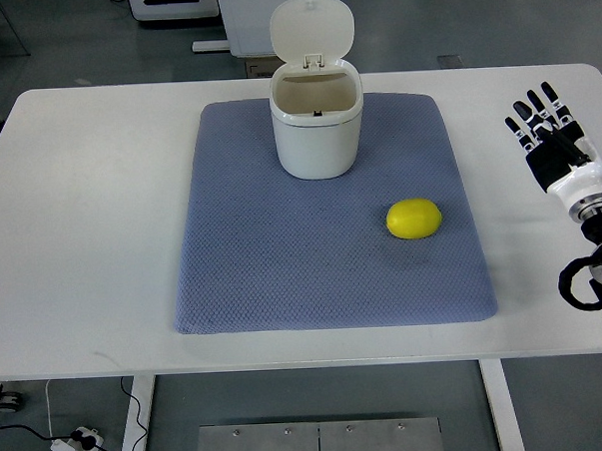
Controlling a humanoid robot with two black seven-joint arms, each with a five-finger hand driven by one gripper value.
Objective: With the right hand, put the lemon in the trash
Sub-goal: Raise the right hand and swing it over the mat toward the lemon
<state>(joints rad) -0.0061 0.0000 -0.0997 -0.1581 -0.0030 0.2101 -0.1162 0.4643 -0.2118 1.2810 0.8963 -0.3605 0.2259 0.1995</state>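
I see my right hand (550,135) over the white surface (82,245) at the right edge, its black-tipped fingers (532,104) spread straight and holding nothing. The smooth yellow lemon (414,219) lies on the blue-grey quilted mat (282,246), well to the hand's left and slightly nearer me. Farther left and beyond it stands the small white plastic trash bin (317,125), lid flipped up.

Right arm (594,263) cut off at the frame's right edge below the wrist; trash can (317,125) bottom interior hidden behind its front wall; upper-edge equipment (176,3) cropped.
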